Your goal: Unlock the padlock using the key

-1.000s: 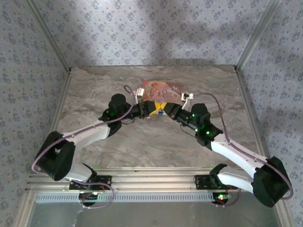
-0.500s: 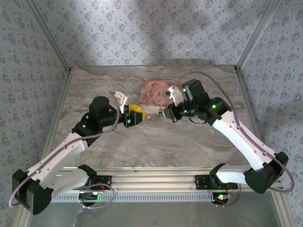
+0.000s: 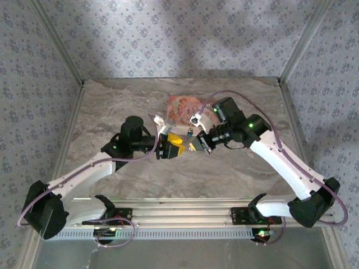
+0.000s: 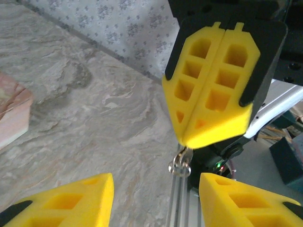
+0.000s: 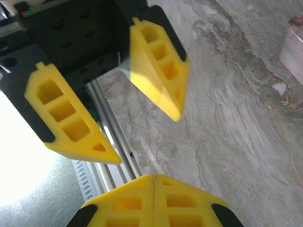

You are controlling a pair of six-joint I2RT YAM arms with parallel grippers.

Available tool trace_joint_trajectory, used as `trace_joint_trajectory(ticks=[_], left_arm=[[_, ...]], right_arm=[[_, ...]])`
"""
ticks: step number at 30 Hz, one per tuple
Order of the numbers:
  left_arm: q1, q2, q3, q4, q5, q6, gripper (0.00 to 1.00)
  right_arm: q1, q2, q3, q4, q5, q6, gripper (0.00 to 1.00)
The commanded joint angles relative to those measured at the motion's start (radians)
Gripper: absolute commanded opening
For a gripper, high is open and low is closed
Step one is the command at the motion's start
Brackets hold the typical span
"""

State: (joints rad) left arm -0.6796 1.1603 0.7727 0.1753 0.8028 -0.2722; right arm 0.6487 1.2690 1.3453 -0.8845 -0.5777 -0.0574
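Two pincers face off over the surface [image 3: 112, 112]: left pincer [image 4: 156, 182] half open, right pincer [image 4: 185, 141] clamped on a small silvery key [image 4: 181, 163] dangling from its tips. Tiny padlock [image 3: 190, 133] sits at 6 o'clock of the pink box [image 3: 185, 106].

**Padlock.** The tiny dark blue-green padlock [image 3: 190, 133] appears in the top view as a small dark block against the grey marble-patterned table [image 3: 112, 106]. It sits near the front edge of the pink floral-printed box [image 3: 182, 105] and is far smaller than it. At this size, the shackle and keyhole cannot be resolved, nor whether it is locked.

**Key.** In the left wrist view, the small silvery metal key [image 4: 181, 163] is a thin bright piece carrying a round ring. It hangs straight down from the tips of the right gripper [image 4: 187, 141], whose two yellow foam fingers are pressed together on its upper end. The ring dangles free above the table, touching nothing else.
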Motion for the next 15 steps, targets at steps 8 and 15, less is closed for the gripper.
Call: trace_joint_trajectory(ticks=[8,15], left_arm=[[-0.027,0.078,0.041,0.098,0.090,-0.076,0.51],[-0.036,0.101,0.069,0.089,0.106,-0.079,0.46]], right_arm=[[-0.013,-0.046,-0.022,0.053,-0.069,0.012,0.00],[-0.023,-0.046,-0.042,0.075,-0.091,0.022,0.00]])
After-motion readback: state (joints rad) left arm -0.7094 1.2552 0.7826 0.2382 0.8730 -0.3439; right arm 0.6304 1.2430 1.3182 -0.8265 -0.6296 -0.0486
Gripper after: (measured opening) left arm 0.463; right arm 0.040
